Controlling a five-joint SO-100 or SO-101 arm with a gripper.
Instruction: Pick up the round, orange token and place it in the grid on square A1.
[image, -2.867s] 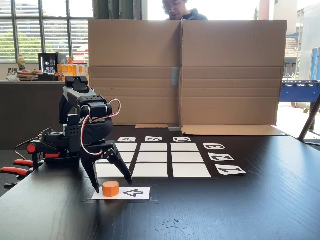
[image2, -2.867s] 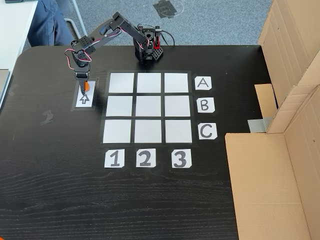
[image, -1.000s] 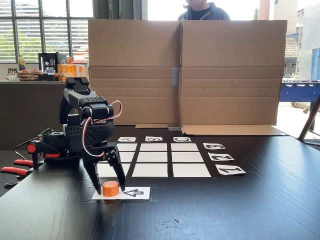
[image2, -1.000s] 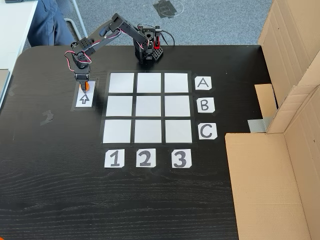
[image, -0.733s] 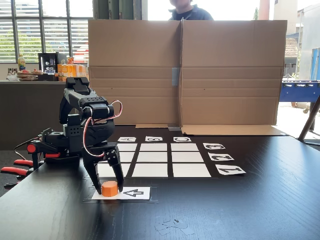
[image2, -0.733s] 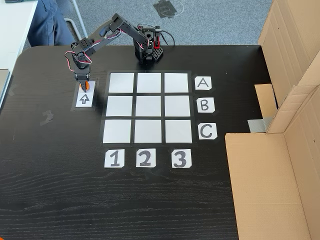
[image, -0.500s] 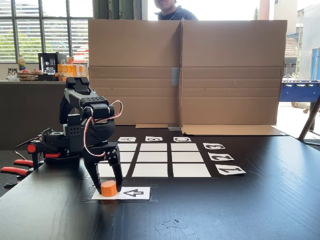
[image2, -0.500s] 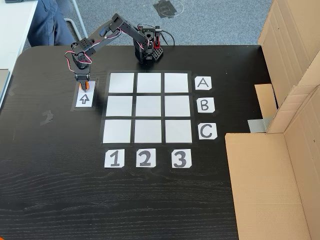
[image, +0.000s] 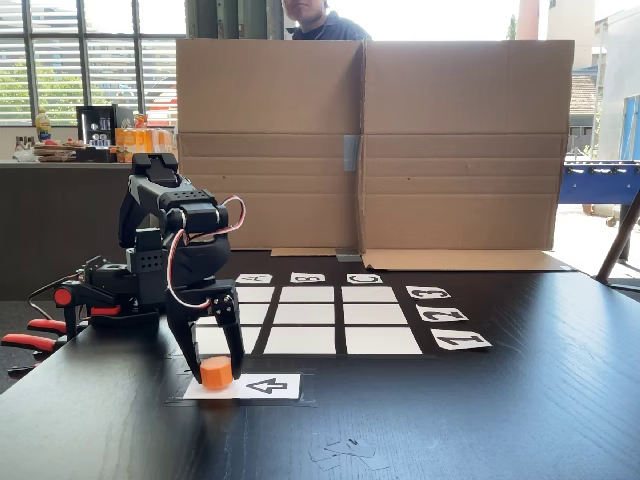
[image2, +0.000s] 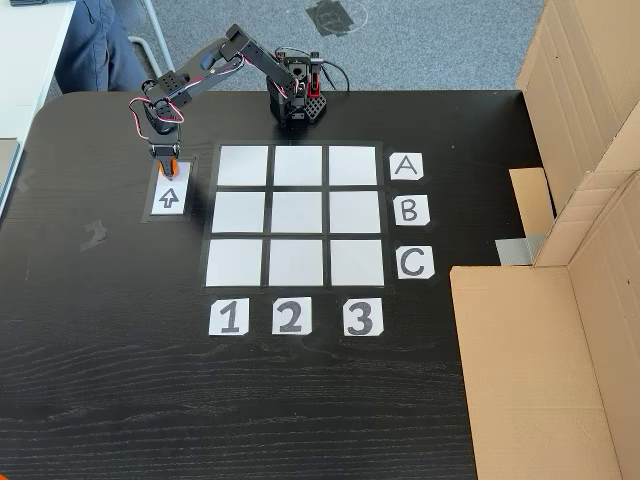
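In both fixed views the orange token (image: 216, 373) (image2: 170, 167) sits at the end of the white arrow card (image: 265, 386) (image2: 168, 197) that the arrow head points to. My gripper (image: 217, 375) (image2: 169, 168) points down over it, and its black fingers (image: 234, 345) press on the token's two sides. The grid (image: 307, 315) (image2: 296, 217) lies beside the card. Square A1 (image: 208, 342) (image2: 243, 166) is the corner cell nearest the gripper. It shows between and behind the fingers in the low fixed view.
A tall cardboard wall (image: 370, 140) (image2: 590, 200) stands along the table's far side, with a person (image: 315, 20) behind it. Letter and number labels (image2: 405, 210) edge the grid. Red clamp handles (image: 30, 340) hold the arm's base at the table edge.
The jaws have narrowed from wide open around the token to pressing on its sides. The token has shifted slightly left in the low view.
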